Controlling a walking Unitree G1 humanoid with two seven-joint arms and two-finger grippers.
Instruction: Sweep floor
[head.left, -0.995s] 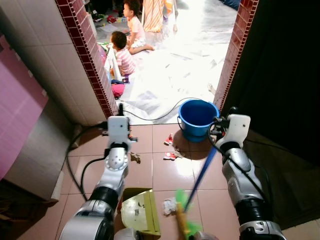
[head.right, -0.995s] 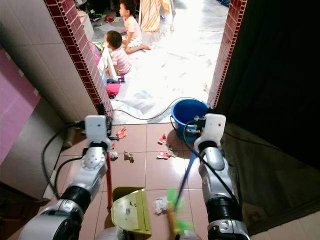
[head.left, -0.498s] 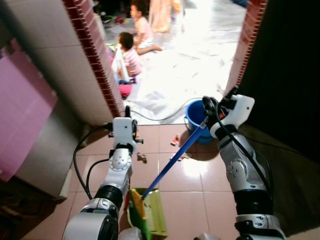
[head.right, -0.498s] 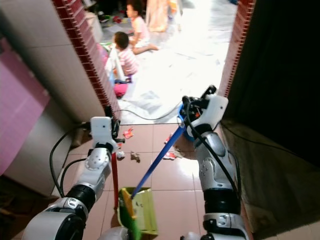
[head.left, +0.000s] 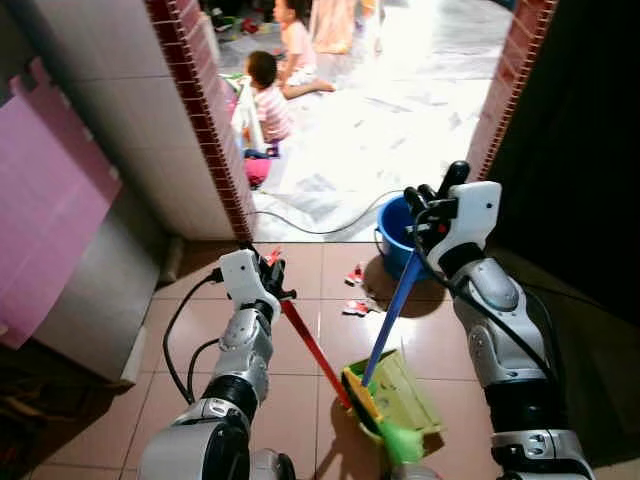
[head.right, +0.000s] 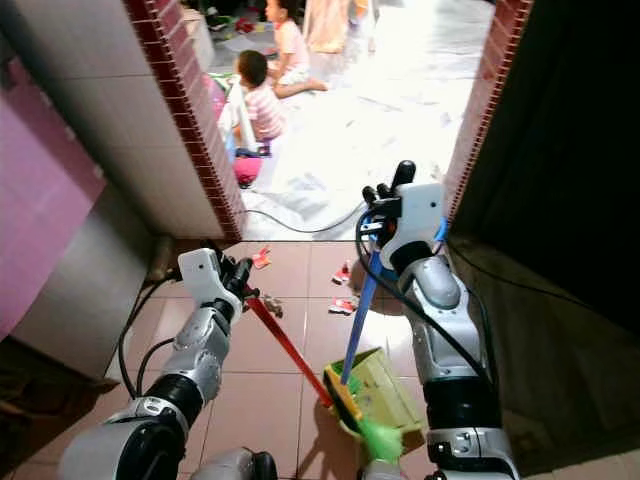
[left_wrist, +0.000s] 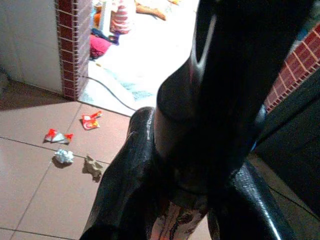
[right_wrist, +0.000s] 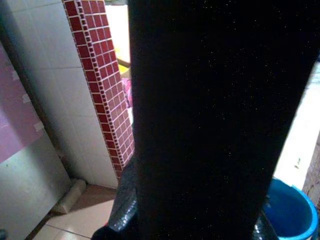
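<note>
With the right gripper (head.left: 432, 205) clamped on the broom (head.left: 392, 310) and the left gripper (head.left: 272, 283) pinching the dustpan (head.left: 392, 392) handle, set the pan flat on the tiles — then reach for the far scraps (head.left: 356, 290) by the bucket (head.left: 392, 228).

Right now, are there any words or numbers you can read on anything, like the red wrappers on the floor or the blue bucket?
None can be read.
Red and white wrappers on the brown tile floor: printing too small and blurred to read.
Round blue plastic bucket: no label visible.
Yellow-green plastic dustpan: no writing visible.
</note>
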